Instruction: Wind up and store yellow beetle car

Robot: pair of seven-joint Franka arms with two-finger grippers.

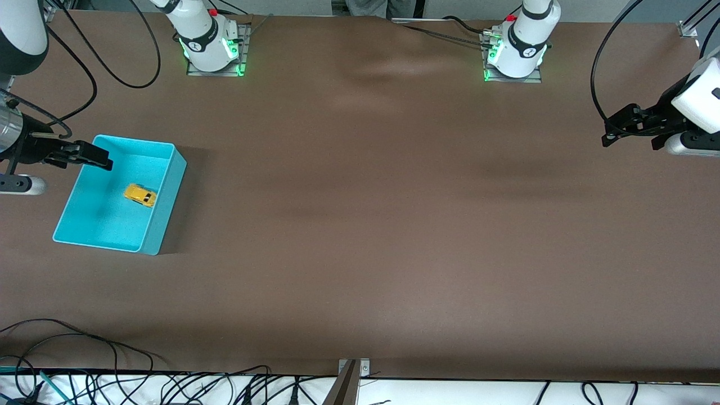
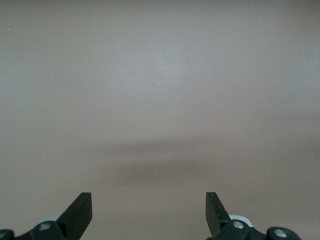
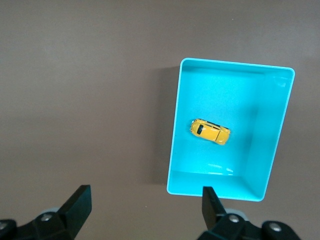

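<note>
Car: yellow beetle car (image 1: 139,195) lies inside turquoise bin (image 1: 163,222), near the table's right-arm end | right gripper (image 1: 97,158): fingers spread, empty, over the bin's edge | left gripper (image 1: 619,130): fingers spread, empty, over bare brown table (image 1: 394,225) at left-arm end.

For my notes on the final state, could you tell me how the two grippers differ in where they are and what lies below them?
The right gripper is at the right arm's end of the table, over the bin's edge; the left gripper is at the left arm's end, over bare table. The right wrist view shows the car lying in the bin; the left wrist view shows only tabletop. Both are open and hold nothing.
</note>
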